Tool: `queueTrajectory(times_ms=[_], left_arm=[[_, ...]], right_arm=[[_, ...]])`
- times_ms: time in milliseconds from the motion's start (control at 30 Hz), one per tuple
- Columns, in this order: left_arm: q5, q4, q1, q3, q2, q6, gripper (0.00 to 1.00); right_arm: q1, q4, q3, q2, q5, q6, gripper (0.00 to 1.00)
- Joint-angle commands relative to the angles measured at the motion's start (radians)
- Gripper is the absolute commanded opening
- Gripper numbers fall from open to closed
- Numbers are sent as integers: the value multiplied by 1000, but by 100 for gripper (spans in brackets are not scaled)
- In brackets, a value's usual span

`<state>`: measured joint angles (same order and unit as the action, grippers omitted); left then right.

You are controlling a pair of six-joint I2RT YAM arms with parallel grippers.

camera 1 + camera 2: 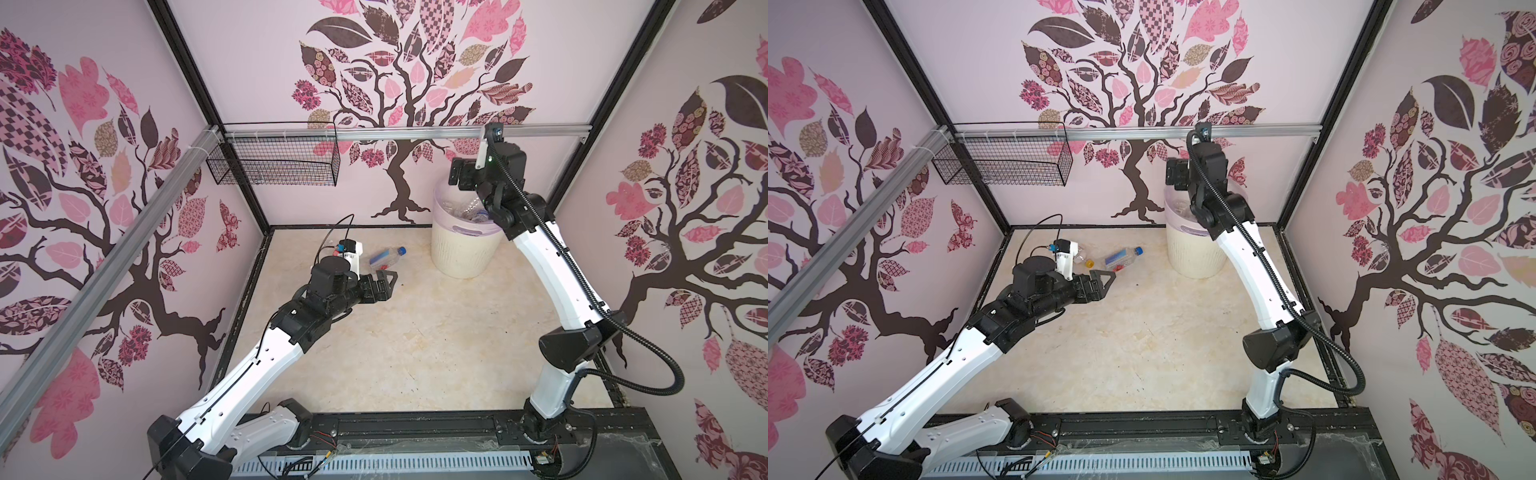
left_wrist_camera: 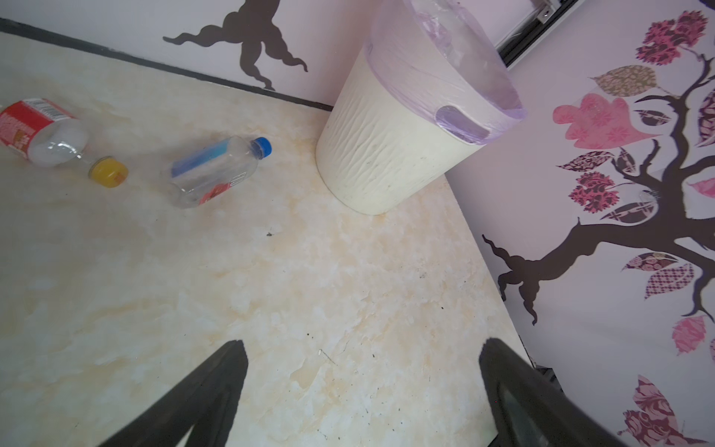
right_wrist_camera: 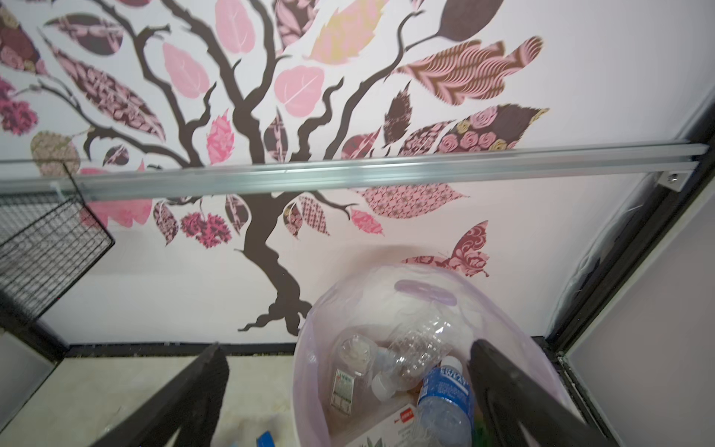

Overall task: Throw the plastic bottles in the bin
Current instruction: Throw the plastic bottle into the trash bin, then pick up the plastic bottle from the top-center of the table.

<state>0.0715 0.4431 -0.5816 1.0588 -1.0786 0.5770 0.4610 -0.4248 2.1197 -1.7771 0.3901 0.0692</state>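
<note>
The right gripper [image 3: 348, 346] hangs over the bin [image 1: 459, 249], jaws wide and empty; several bottles [image 3: 418, 356] lie inside. The left gripper [image 2: 363, 344], also spread wide and empty, hovers by a blue-capped bottle [image 1: 386, 257] and a yellow-capped bottle [image 2: 50, 135] lying on the tabletop [image 1: 415, 332], apparently not touching them

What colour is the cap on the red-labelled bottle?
Yellow cap, best seen in the left wrist view.
</note>
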Motion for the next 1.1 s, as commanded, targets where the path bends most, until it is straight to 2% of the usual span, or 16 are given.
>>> queueTrajectory(times_ms=[0, 100, 167, 267, 367, 467, 800, 933, 1067], left_arm=[[-47, 111, 33, 19, -22, -8, 98], [-7, 180, 103, 55, -64, -22, 98], [62, 200, 165, 72, -96, -32, 98], [95, 234, 219, 121, -161, -63, 98], [96, 259, 230, 188, -255, -107, 98], [119, 256, 230, 242, -361, -156, 98], [53, 319, 236, 509, -731, -400, 98], [14, 283, 236, 605, -840, -424, 98], [-33, 352, 238, 785, -982, -468, 98]], right_arm=[[28, 65, -223, 136, -65, 74, 100], [36, 163, -524, 260, -171, 168, 100], [50, 201, -694, 319, -222, 209, 100], [54, 236, -883, 368, -261, 251, 99], [55, 267, -1019, 392, -308, 288, 99], [55, 291, -1101, 402, -344, 309, 100], [54, 295, -1201, 460, -433, 335, 100], [54, 296, -1239, 498, -459, 346, 99], [54, 278, -1250, 527, -462, 347, 99]])
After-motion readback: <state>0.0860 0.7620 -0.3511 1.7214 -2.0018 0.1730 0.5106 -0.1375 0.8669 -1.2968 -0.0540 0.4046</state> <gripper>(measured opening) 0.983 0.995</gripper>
